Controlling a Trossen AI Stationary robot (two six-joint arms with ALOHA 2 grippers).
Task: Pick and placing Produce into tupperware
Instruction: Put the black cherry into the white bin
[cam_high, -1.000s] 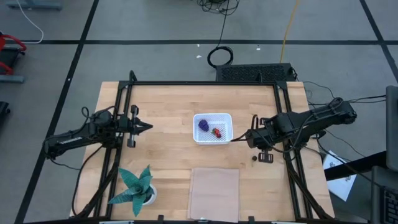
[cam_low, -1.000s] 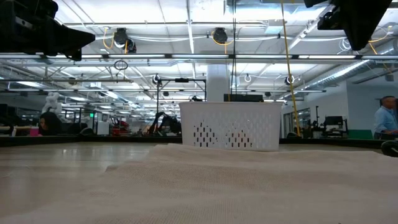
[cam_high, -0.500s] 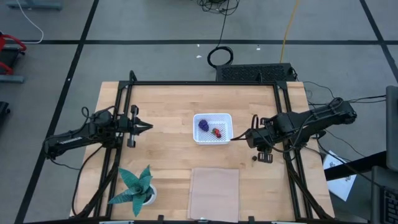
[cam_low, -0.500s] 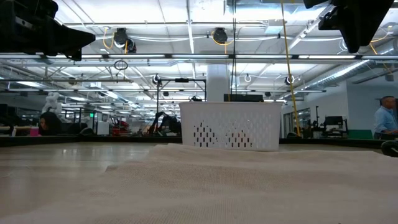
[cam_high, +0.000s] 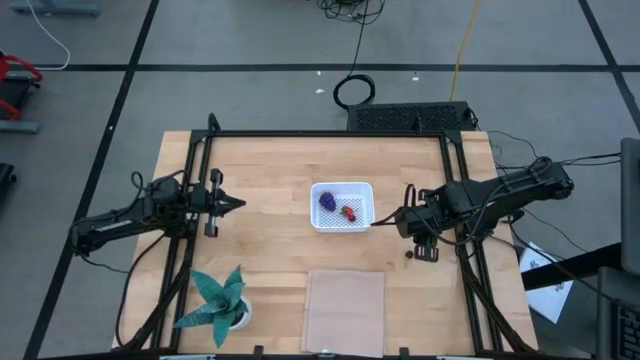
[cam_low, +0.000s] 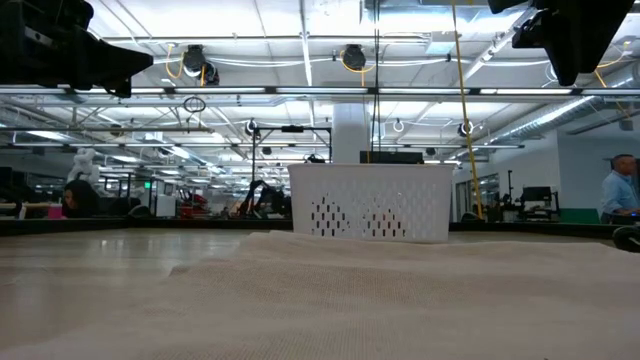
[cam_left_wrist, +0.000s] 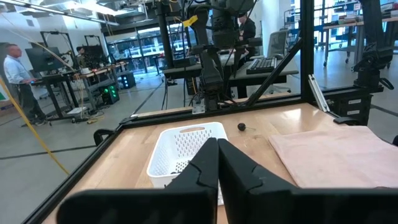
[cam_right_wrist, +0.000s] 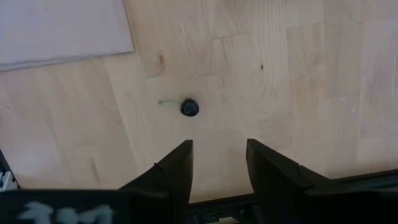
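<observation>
No text, label, brand, number or sign is legible in any view; pale marks on the dark housing behind the right fingers are too blurred to read.

A small dark ball (cam_right_wrist: 189, 108) lies on the wooden table (cam_right_wrist: 298, 81), beyond the right gripper's (cam_right_wrist: 219, 163) parted fingers (cam_right_wrist: 177, 168).

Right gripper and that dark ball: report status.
Right gripper open, empty, fingers pointing at the dark ball on bare wood. Left gripper shut, parked off to the side. Purple piece and red piece in the container. Nothing in the way.
</observation>
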